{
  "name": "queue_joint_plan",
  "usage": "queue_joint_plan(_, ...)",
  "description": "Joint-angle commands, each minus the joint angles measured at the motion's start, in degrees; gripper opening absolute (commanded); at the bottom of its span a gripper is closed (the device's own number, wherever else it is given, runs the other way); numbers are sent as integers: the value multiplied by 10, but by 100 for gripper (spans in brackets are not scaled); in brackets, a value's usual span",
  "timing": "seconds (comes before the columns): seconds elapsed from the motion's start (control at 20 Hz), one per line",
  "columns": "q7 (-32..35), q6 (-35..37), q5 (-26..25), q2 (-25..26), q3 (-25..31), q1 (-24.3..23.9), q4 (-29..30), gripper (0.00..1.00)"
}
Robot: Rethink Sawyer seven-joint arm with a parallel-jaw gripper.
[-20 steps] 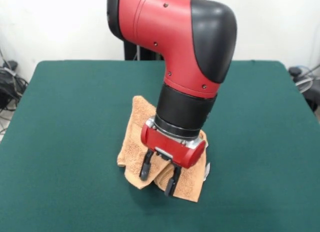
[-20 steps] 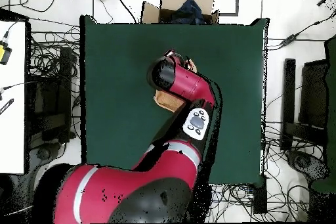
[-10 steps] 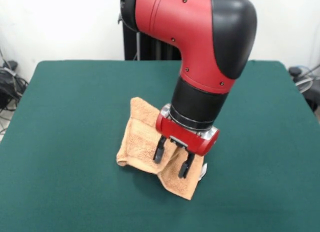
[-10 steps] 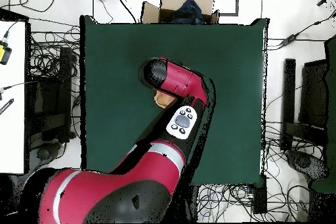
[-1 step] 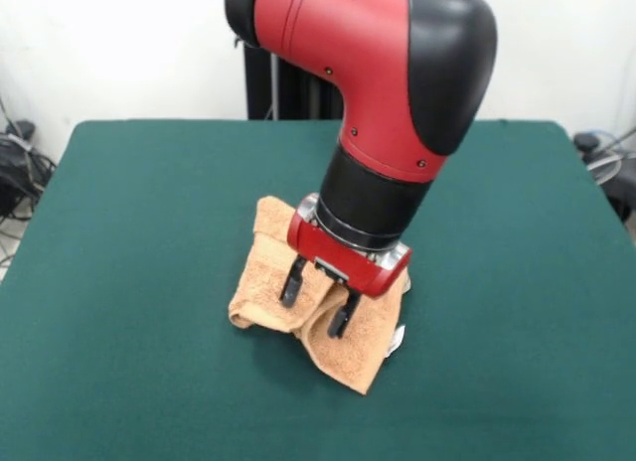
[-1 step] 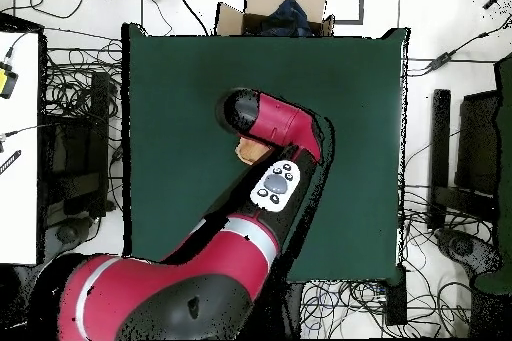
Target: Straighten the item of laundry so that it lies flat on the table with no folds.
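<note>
Two dark fingers of the gripper (image 5: 317, 303) stand apart and straddle a raised ridge of the orange-tan hand towel (image 5: 266, 282), which sits crumpled near the middle of the green table (image 5: 129, 232); whether they are pinching that ridge or merely flank it I cannot tell. From the front, the towel's long axis runs from the far corner by the arm's wrist towards the near corner below the jaws, with a folded lobe to the picture's left and a small white tag (image 5: 397, 340) at its right edge. I judge the next move turns on the cloth lying directly beneath and between the jaws, so any pull should follow that axis outward to open the fold.
</note>
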Motion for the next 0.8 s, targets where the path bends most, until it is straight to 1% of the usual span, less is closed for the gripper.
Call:
queue_joint_plan(0.05,91,71,-33,20,11,7,2,100)
queue_joint_plan(0.25,77,96,-49,22,4,3,-2,100)
queue_joint_plan(0.45,78,90,-52,34,6,1,-7,100)
queue_joint_plan(0.55,70,101,-60,35,7,0,-10,100)
queue_joint_plan(0.8,59,90,-78,36,11,-7,-12,100)
